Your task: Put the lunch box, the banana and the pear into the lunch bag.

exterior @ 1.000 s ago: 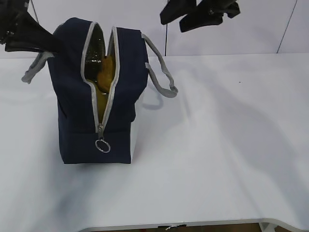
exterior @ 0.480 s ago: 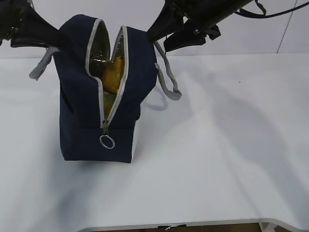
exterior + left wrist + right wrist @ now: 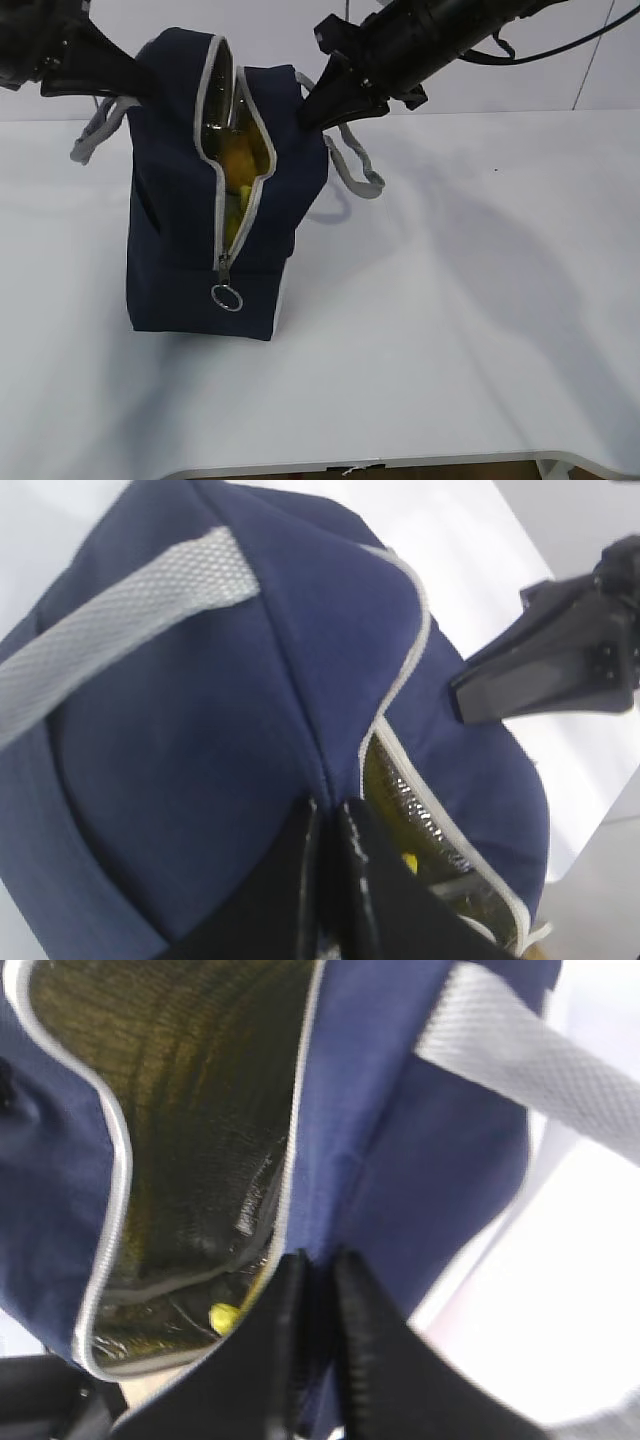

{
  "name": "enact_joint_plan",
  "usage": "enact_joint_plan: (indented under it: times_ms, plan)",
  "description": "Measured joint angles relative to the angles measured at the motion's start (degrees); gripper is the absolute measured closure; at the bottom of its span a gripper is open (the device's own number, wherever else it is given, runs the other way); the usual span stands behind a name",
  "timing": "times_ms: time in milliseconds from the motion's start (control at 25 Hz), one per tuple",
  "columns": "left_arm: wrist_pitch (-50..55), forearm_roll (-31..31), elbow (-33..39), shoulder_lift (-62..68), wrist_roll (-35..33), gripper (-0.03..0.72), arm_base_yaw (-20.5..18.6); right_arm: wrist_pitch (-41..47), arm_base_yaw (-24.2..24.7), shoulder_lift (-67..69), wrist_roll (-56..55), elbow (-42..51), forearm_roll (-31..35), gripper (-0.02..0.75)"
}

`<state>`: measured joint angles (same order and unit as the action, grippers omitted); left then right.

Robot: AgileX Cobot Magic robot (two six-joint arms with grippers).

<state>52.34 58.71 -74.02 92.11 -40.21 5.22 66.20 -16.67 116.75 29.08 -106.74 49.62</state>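
The navy lunch bag [image 3: 180, 230] stands upright on the white table, its grey zipper open along the top and down the front. My left gripper [image 3: 140, 85] is shut on the fabric of the bag's left top edge [image 3: 200, 730]. On the right top edge beside the opening [image 3: 400, 1130], my right gripper [image 3: 310, 115] is pinched shut on the fabric. Yellow fruit [image 3: 238, 160] shows through the gap, and a small yellow patch [image 3: 222, 1315] lies low against the silvery lining. I cannot tell whether it is the banana or the pear. The lunch box is hidden.
A metal ring pull [image 3: 227, 297] hangs at the zipper's lower end. Grey webbing handles droop on the right [image 3: 360, 170] and the left [image 3: 95, 135]. The white table [image 3: 480, 300] stretches to the right and to the front edge.
My right arm has come down from above the bag and closed on its right top edge. The bag has shifted a little to the right. The left gripper keeps its hold.
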Motion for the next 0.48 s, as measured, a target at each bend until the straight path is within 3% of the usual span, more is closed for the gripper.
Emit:
enact_joint_plan:
  times_ms: [240,480]
  plan:
    - [-3.5,-4.4,0.0,0.0,-0.2,0.702,5.9,-2.7,0.0,-0.8,1.2,0.0,-1.7,0.718]
    - [-10.7,-4.4,0.0,0.0,-0.2,0.702,12.3,-4.7,0.0,-6.0,-1.7,0.7,-12.6,0.718]
